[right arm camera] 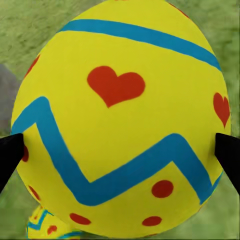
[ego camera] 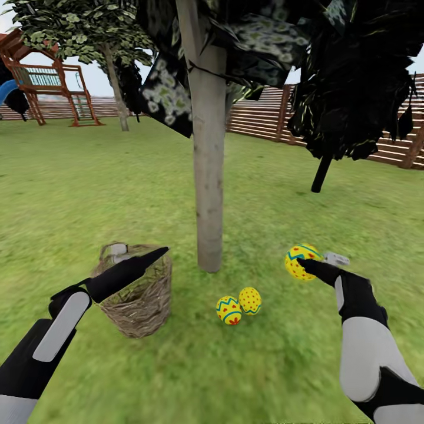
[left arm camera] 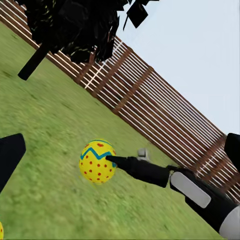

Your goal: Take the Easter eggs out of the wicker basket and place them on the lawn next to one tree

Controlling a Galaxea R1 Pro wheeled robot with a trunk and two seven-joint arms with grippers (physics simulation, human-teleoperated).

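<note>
The pale tree trunk (ego camera: pixel 207 176) rises from the lawn (ego camera: pixel 76 194) straight ahead. Two yellow eggs lie on the grass close to its base: one with blue zigzags (ego camera: pixel 228 310) and one with red dots (ego camera: pixel 250 300). To the right of the trunk, my right gripper (ego camera: pixel 311 262) is shut on the third egg (ego camera: pixel 297 256), holding it above the grass. That egg shows large between the fingertips (right arm camera: pixel 10 155) in the right wrist view, and again as the egg (left arm camera: pixel 97 161) in the left wrist view. The wicker basket (ego camera: pixel 138 300) stands left of the trunk. My left gripper (ego camera: pixel 141 254) hovers open over its rim.
A black cone-shaped tree (ego camera: pixel 353 88) on a thin dark stem stands back right, before the slatted wooden fence (ego camera: pixel 259 115). A play frame (ego camera: pixel 47 82) and another leafy tree (ego camera: pixel 112 70) are far left. Open grass stretches around the trunk.
</note>
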